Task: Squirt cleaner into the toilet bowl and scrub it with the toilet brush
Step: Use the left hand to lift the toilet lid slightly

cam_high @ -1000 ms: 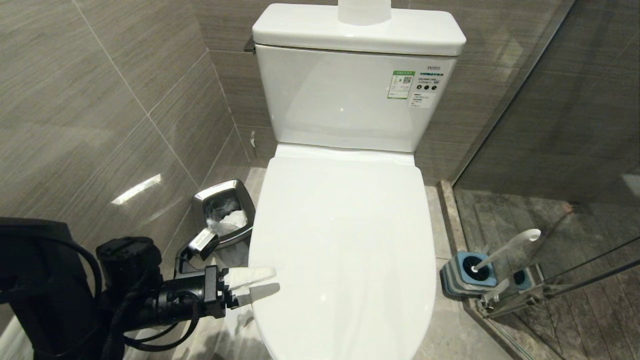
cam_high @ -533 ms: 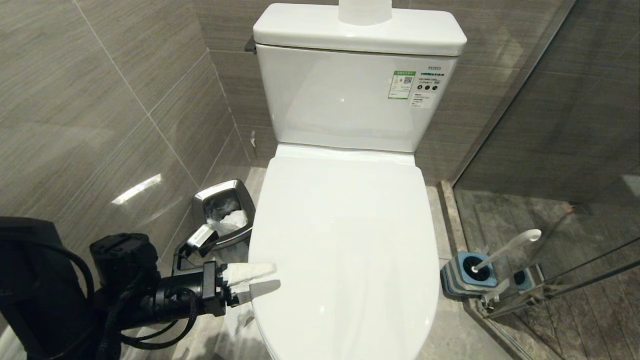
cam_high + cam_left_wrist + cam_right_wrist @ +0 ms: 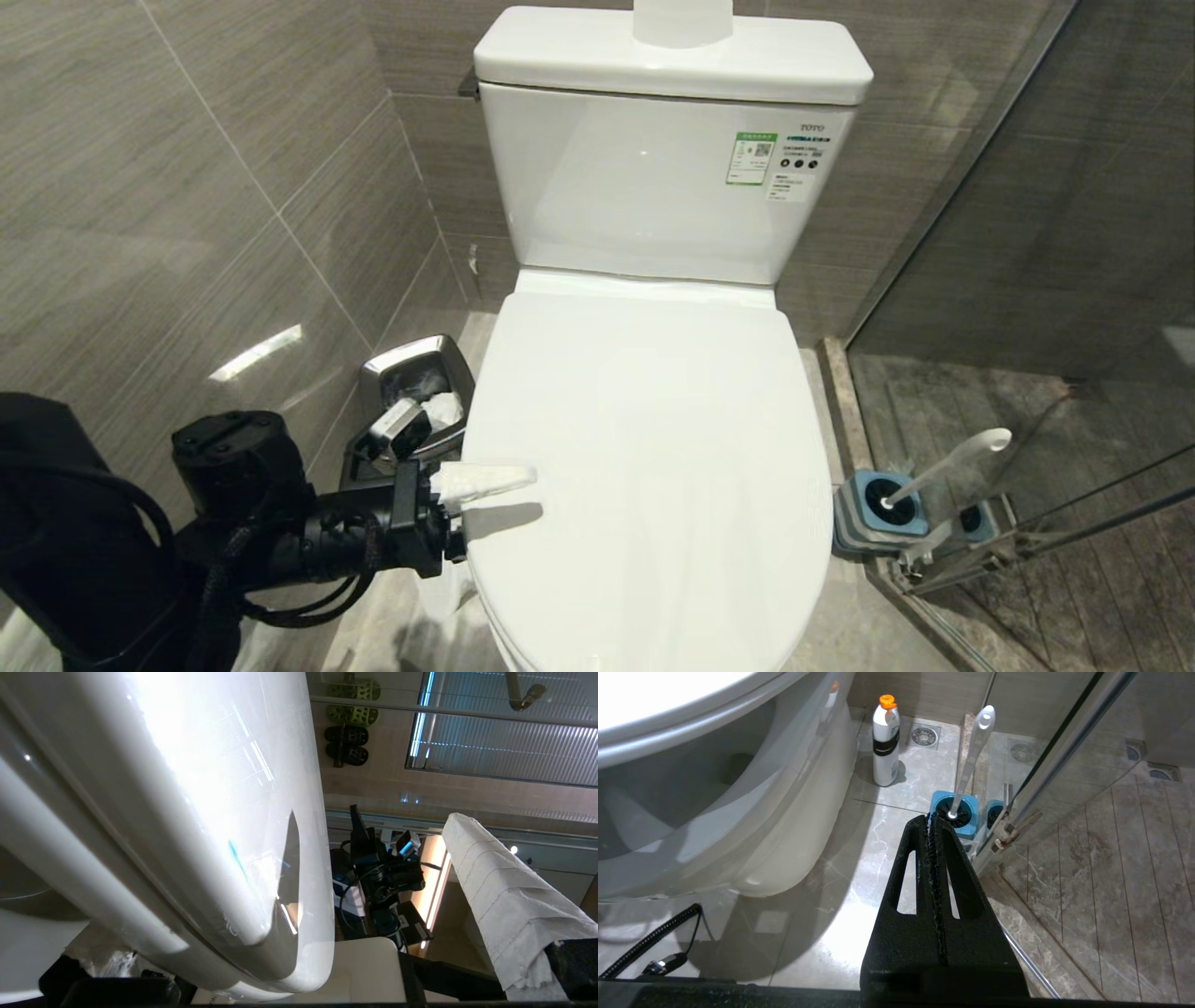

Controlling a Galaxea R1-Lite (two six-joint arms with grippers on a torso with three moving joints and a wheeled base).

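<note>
Bathroom — toilet bowl [image 3: 644, 467], tiled walls [image 3: 187, 205], probably shower glass [image 3: 1046, 280].

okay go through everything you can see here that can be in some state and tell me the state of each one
toilet lid: partly raised, together with the seat.
left gripper: open, a white-wrapped finger above the lid's left edge.
right gripper: shut, empty, hanging above the floor.
toilet brush: standing in its blue holder, untouched.
cleaner bottle: upright on the floor, orange cap on.
steel bin: open, with white waste inside.
</note>
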